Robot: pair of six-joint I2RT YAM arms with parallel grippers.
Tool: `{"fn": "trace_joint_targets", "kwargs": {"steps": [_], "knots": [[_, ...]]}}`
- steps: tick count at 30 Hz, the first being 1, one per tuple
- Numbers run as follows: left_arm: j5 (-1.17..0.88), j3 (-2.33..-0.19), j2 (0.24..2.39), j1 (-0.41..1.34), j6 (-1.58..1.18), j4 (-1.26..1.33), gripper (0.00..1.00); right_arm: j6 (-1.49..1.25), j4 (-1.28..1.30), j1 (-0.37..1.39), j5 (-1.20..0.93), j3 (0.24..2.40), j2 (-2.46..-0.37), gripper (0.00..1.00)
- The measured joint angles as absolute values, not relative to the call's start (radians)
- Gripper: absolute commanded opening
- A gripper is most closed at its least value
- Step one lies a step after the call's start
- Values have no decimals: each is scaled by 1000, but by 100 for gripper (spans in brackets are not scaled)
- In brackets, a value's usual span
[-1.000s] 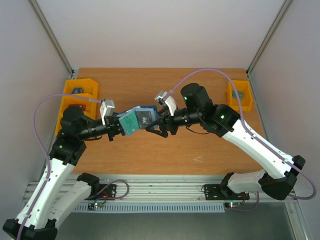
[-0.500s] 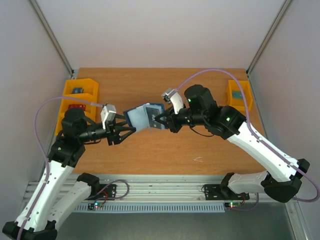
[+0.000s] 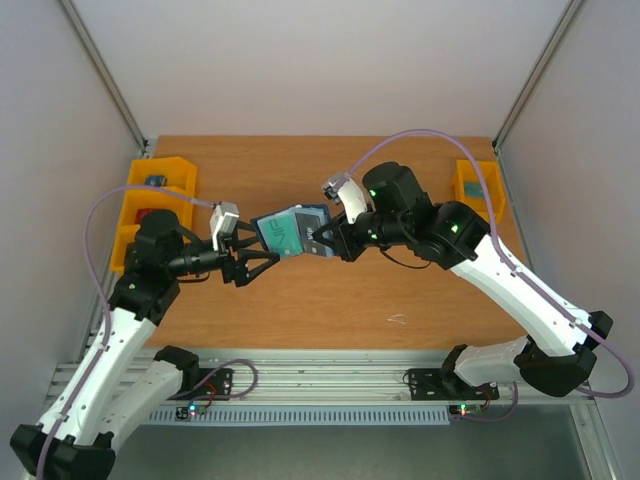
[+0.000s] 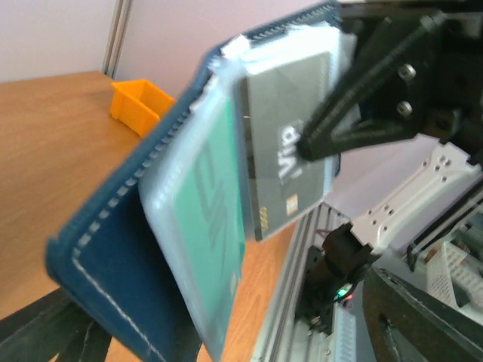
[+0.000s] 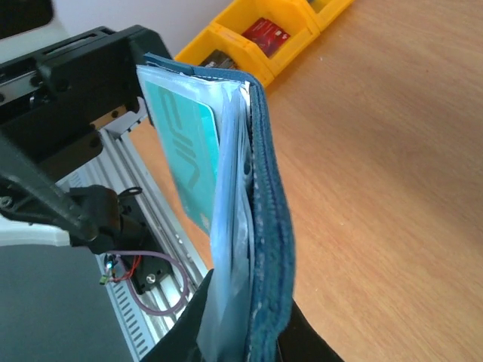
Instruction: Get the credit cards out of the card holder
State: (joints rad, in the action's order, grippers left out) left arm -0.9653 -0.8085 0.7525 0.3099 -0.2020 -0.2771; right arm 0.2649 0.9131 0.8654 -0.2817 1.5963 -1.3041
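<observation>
Handover looks finished. The right gripper (image 3: 316, 243) has its fingers pressed together on the right-hand edge of the card holder (image 5: 269, 215) and holds it open in the air above the table (image 3: 300, 320). The left gripper (image 3: 258, 267) sits just below and left of the card holder with its fingers spread wide, gripping nothing.

Both credit cards are in the holder's pockets: a teal card (image 4: 202, 226) on the side nearest the left gripper and a grey card (image 4: 290, 143) next to it, closer to the right gripper.

My take on doing this step well:
- Go for the teal card first, since it sits nearest the left gripper.
- Close on the card alone, not the sleeve or the navy cover, or the whole holder gets tugged.
- Pull straight along the pocket, away from the card holder, while the right gripper stays clamped.
- The holder looks floppy, so go slow or it may twist out of the pinch.

Compared with a second ago, the grip has swapped sides. Back then the left gripper was clamped on the holder's left end and the right one was open beside it. Half a second ago the left gripper was farther from the holder than now.
</observation>
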Motion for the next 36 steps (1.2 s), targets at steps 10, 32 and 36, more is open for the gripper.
{"fn": "trace_joint_targets", "kwargs": {"steps": [10,32,36], "knots": [[-959,-782,762,310,-302,-204,4,286,868,865,-397,1565,-1262,1],[-324,-844,828,315,28,-614,0,200,1173,920,4,1710,-1328,42],[-274,-854,833,313,87,-669,0,227,1123,1056,-92,1750,-1395,41]]}}
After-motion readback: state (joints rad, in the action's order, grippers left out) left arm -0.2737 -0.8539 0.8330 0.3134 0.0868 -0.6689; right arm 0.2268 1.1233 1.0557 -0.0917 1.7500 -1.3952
